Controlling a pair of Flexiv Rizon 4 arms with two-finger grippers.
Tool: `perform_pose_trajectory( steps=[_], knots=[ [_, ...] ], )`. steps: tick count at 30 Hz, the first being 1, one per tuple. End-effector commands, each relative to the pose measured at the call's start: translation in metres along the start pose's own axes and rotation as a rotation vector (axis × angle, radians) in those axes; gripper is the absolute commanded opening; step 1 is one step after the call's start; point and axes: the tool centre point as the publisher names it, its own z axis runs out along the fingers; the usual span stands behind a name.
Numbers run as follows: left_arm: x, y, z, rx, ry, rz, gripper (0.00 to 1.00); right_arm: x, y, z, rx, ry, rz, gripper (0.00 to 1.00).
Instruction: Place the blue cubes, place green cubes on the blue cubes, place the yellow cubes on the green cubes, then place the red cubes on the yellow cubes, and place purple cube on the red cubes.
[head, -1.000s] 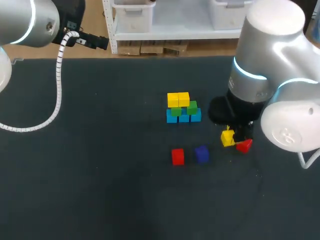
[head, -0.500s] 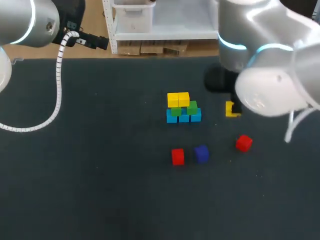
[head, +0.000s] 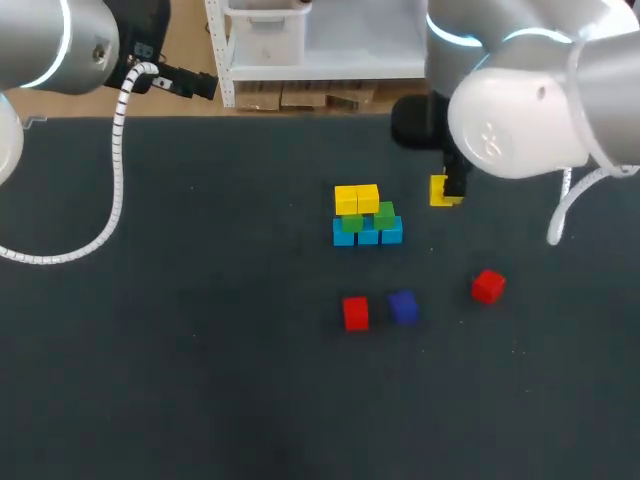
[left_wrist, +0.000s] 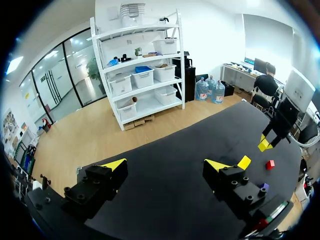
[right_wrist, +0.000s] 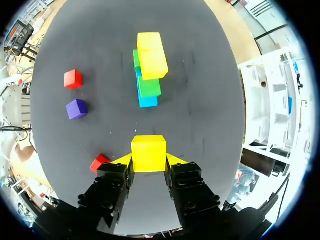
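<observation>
At the table's middle stands a stack: a row of blue cubes (head: 367, 232), green cubes (head: 368, 217) on them, two yellow cubes (head: 357, 198) on top. My right gripper (head: 445, 190) hangs in the air to the right of the stack, shut on another yellow cube (right_wrist: 148, 153). In the right wrist view the stack (right_wrist: 149, 70) lies ahead of the fingers. Two red cubes (head: 355, 313) (head: 487, 286) and a purple cube (head: 403, 307) lie apart on the table in front of the stack. My left gripper (left_wrist: 167, 167) is open and holds nothing, far off at the back left.
The left arm (head: 60, 45) and its white coiled cable (head: 117, 150) hang over the table's back left corner. The dark table top (head: 200, 350) bears nothing else on its left half or along the front.
My right gripper has risen from the table beside the right red cube and carried the yellow cube up and towards the back. That red cube stays where it lay. The left arm has kept still.
</observation>
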Motion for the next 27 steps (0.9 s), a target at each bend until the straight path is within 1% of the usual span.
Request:
perform_pose_trajectory(
  steps=[1, 14, 27],
  knots=[
    [0.001, 0.000, 0.000, 0.002, -0.003, -0.001, 1.00, -0.008, -0.003, 0.001, 0.002, -0.004, -0.001, 0.00],
    [0.001, 0.000, 0.000, 0.002, -0.003, -0.001, 1.00, -0.028, -0.008, -0.001, 0.003, -0.050, 0.004, 0.00],
    [0.001, 0.000, 0.000, 0.002, -0.003, -0.001, 1.00, -0.046, -0.006, 0.004, -0.002, -0.083, -0.023, 0.00]
  ],
)
